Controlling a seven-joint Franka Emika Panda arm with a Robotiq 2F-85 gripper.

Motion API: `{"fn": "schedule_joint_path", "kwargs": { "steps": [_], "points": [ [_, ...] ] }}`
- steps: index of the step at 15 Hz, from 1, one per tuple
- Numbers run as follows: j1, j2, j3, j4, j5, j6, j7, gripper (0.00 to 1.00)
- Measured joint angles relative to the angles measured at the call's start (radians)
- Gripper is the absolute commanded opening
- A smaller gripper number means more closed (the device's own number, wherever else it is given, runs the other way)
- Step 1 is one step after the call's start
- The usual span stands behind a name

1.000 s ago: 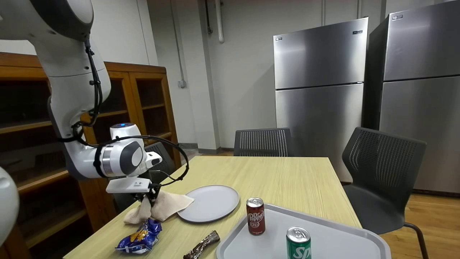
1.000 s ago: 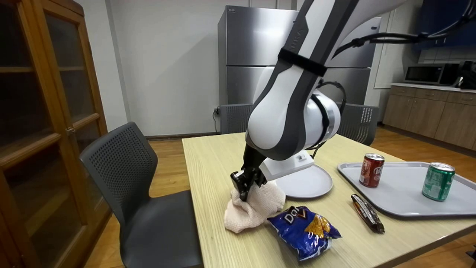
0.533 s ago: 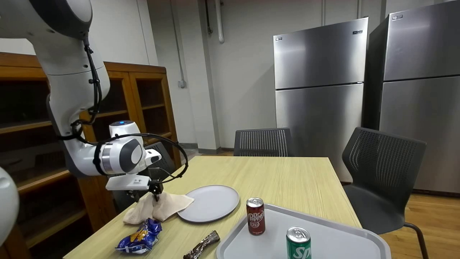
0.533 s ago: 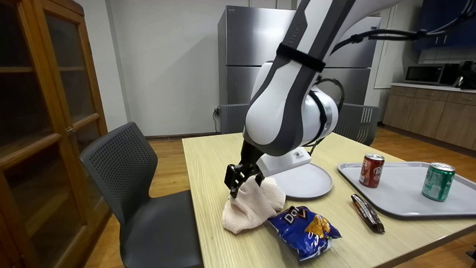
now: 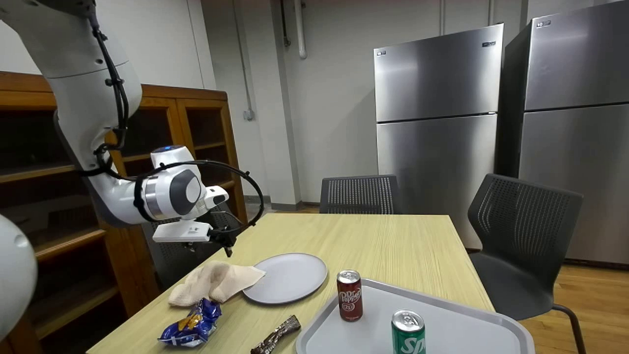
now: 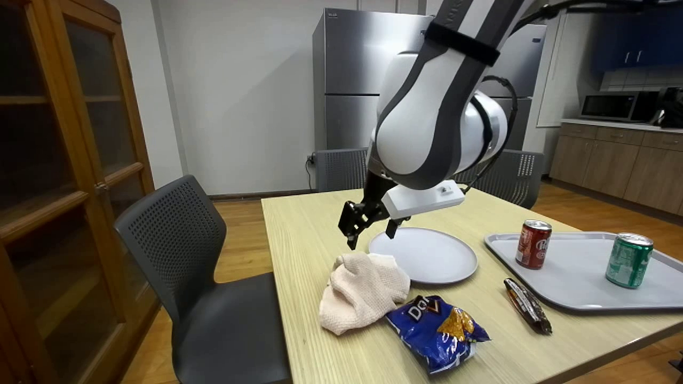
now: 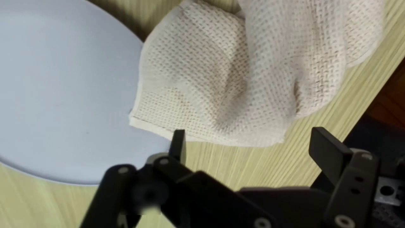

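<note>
A crumpled cream cloth (image 6: pixel 363 293) lies on the wooden table, one flat corner overlapping the rim of a round grey plate (image 6: pixel 432 256). Above the cloth hangs my gripper (image 6: pixel 372 238), its jaws wide apart and nothing between them. In the wrist view the gripper (image 7: pixel 248 134) has bare table and the near edge of the cloth (image 7: pixel 202 72) showing in its gap. The plate (image 7: pixel 66 91) fills the left of that view. An exterior view shows a gap of air between the gripper (image 5: pixel 210 249) and the cloth (image 5: pixel 216 280).
A blue Doritos bag (image 6: pixel 437 333) lies against the cloth. Beyond it are a brown wrapped bar (image 6: pixel 528 306) and a grey tray (image 6: pixel 576 277) carrying a Dr Pepper can (image 6: pixel 533 244) and a green can (image 6: pixel 629 260). Dark chairs, such as a near chair (image 6: pixel 224 320), surround the table.
The gripper has opened and let go of the cloth, then risen off it and tilted. The cloth stays on the table beside the plate.
</note>
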Motion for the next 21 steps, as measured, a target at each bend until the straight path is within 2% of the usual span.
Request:
{"fn": "schedule_joint_path", "kwargs": {
  "steps": [3,7,13,17,19,21],
  "points": [
    [0.064,-0.042,-0.112,-0.027,-0.066,-0.019,0.089,1.00],
    [0.157,-0.078,-0.257,-0.055,-0.099,-0.039,0.161,1.00],
    [0.226,-0.094,-0.403,-0.079,-0.104,-0.066,0.253,1.00],
    [0.241,-0.094,-0.464,-0.085,-0.104,-0.077,0.273,1.00],
    [0.237,-0.099,-0.460,-0.089,-0.101,-0.080,0.263,1.00],
    [0.225,-0.109,-0.429,-0.095,-0.085,-0.090,0.226,1.00]
  ]
}}
